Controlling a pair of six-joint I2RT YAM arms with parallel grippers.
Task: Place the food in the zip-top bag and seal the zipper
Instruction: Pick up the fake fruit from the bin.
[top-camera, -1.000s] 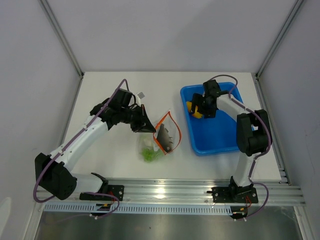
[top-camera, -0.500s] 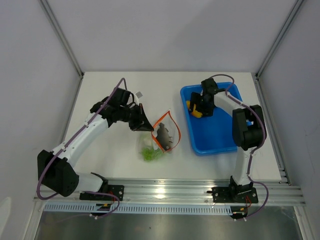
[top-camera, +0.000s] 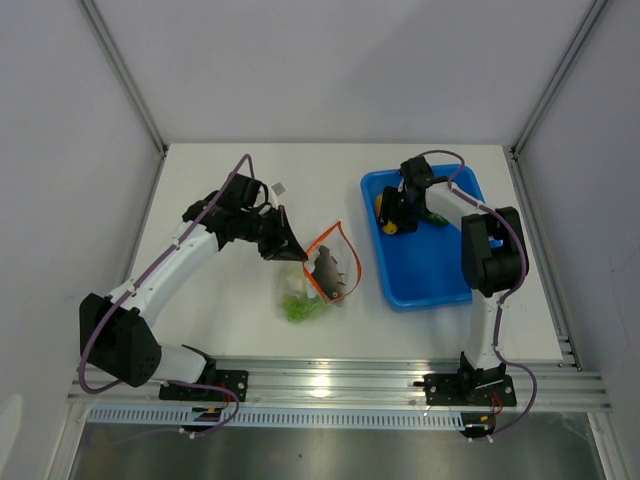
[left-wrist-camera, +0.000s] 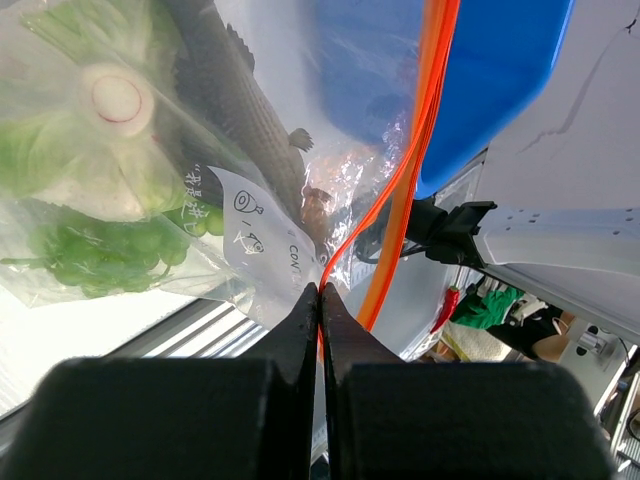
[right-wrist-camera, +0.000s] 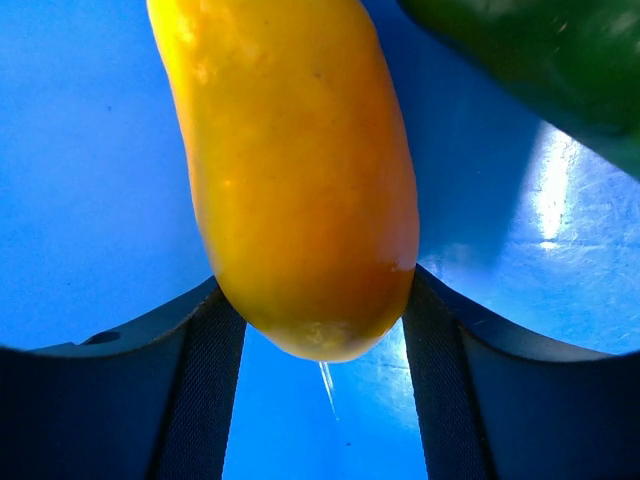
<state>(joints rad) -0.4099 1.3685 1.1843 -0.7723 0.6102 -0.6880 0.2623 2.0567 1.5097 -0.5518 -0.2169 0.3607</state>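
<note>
**Step in hand:** loading the food, judged partly done; sealing not begun.

**Tools, two**
- Left gripper (left-wrist-camera: 320, 300): fingers pressed together, pinching the bag's mouth edge at the orange strip and holding the mouth lifted open. It stands at the bag's 10 o'clock in the overhead view.
- Right gripper (right-wrist-camera: 320, 300): down inside the tray, its fingers touching both sides of the yellow piece's end, so it reads as pinching it.

**Containers**
- Bag (top-camera: 318, 285): one, clear and crinkly, near the middle of the table (top-camera: 220, 180).
- Zipper (top-camera: 338, 245): one, an orange strip standing in an open loop.
- Tray (top-camera: 430, 285): one, blue, just beside the bag at its 3 o'clock.

**Food in the bag**
- Fish (left-wrist-camera: 235, 95): one, grey, lying across the mouth.
- White round piece (left-wrist-camera: 117, 95): one.
- Green pieces (left-wrist-camera: 95, 245): a leafy one and a grape-like cluster show; more I cannot tell.

**Food in the tray**
- Yellow piece (right-wrist-camera: 295, 170): one, in the right gripper.
- Green piece (right-wrist-camera: 540, 60): one, just beside the yellow piece at its 1 o'clock in the wrist view.

**Next move, as I judge it:** lift the yellow piece clear of the tray wall and carry it toward 9 o'clock to the held-open mouth. Release it past the fish, which partly blocks the opening. The green piece would follow, then the zipper gets pressed shut along its whole length.
</note>
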